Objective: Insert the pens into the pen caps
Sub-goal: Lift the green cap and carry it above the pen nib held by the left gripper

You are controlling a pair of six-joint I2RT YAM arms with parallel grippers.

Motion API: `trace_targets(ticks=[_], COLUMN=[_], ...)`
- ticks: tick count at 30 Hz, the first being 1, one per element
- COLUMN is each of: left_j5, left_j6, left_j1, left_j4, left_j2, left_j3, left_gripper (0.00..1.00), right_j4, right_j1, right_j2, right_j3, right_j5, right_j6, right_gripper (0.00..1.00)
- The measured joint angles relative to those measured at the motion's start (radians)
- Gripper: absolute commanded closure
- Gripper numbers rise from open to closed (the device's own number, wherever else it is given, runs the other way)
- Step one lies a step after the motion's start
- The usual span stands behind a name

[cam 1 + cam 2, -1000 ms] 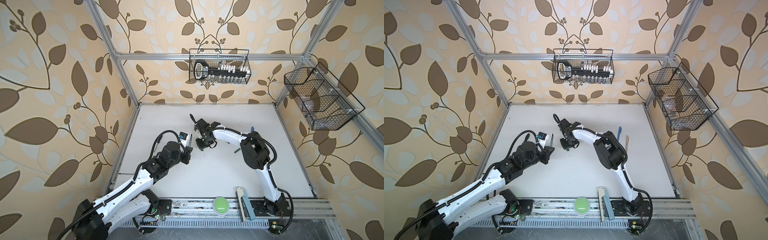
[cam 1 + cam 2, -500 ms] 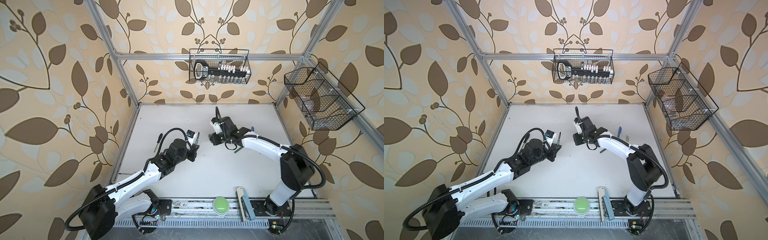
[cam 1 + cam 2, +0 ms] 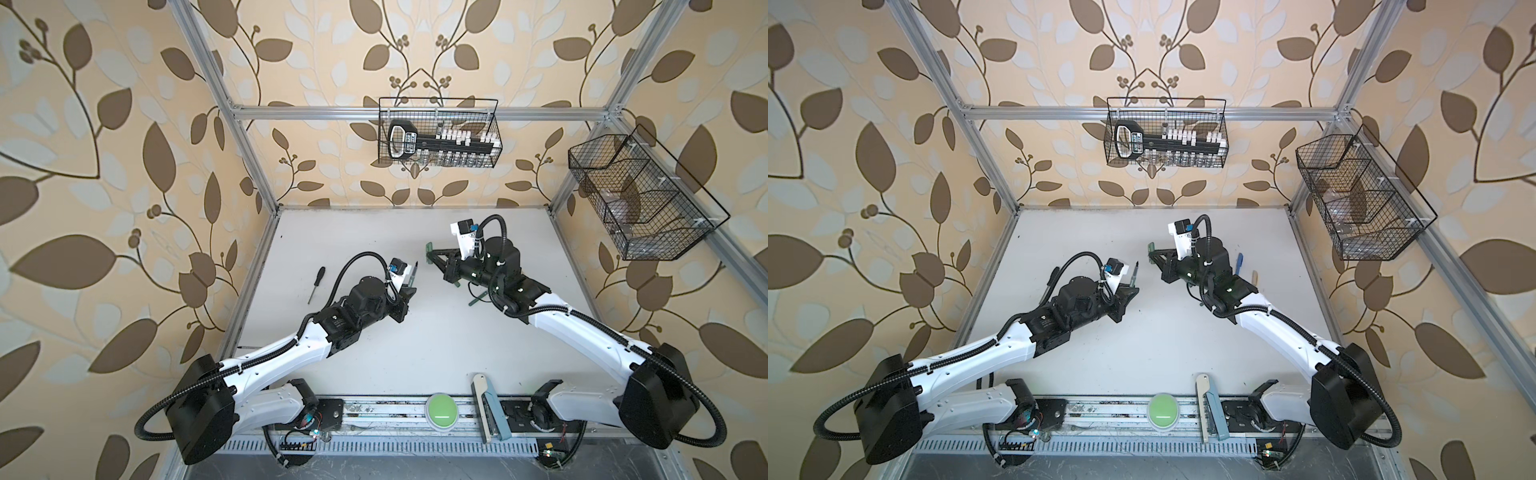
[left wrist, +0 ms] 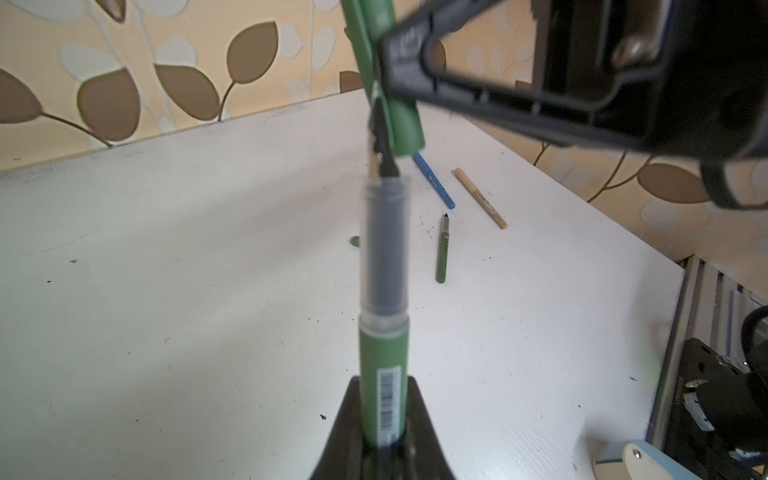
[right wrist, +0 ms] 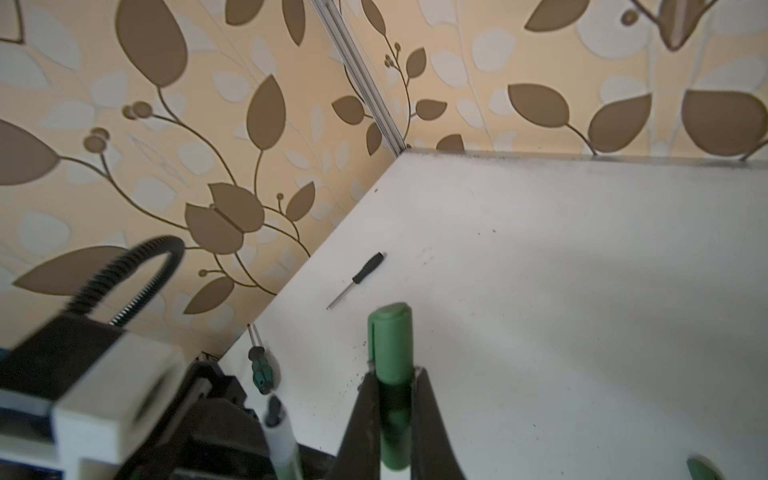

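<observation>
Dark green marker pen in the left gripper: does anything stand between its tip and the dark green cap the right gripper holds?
Nothing visible does. The slim dark green marker pen, clamped in the left gripper, points its tip at the stubby dark green cap in the right gripper; only air separates them.

- Screwdriver [image 3: 316, 284] on tabletop [image 3: 415, 345], left of left end effector [image 3: 409, 291].
- Three pens [image 3: 1239, 264] on tabletop, right of right end effector [image 3: 1154, 254].
- Back basket [image 3: 438, 137] on rear wall; side basket [image 3: 640, 199] on right wall.

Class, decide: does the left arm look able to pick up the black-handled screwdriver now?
Probably not yet: the jaws on the left arm are shut on a green pen, though the screwdriver lies uncovered nearby.
</observation>
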Motion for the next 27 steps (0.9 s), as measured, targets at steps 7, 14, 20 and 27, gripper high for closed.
trace_targets(ticks=[7, 14, 20, 27], left_j5=[-0.001, 0.0, 0.0, 0.0], left_j6=[0.008, 0.008, 0.012, 0.014], left_j1=[-0.022, -0.039, -0.039, -0.039], left_j4=[0.014, 0.027, 0.028, 0.026], left_j2=[-0.016, -0.072, -0.092, -0.1], left_j3=[0.0, 0.002, 0.002, 0.002], left_gripper=[1.0, 1.0, 1.0, 1.0], right_j4=[0.134, 0.246, 0.314, 0.345], right_j1=[-0.002, 0.001, 0.021, 0.034], right_j2=[-0.049, -0.056, -0.048, -0.029], right_j3=[-0.016, -0.034, -0.034, -0.034], right_j5=[-0.046, -0.085, -0.128, -0.174], right_j6=[0.069, 0.134, 0.161, 0.166], right_gripper=[0.94, 0.93, 0.93, 0.92])
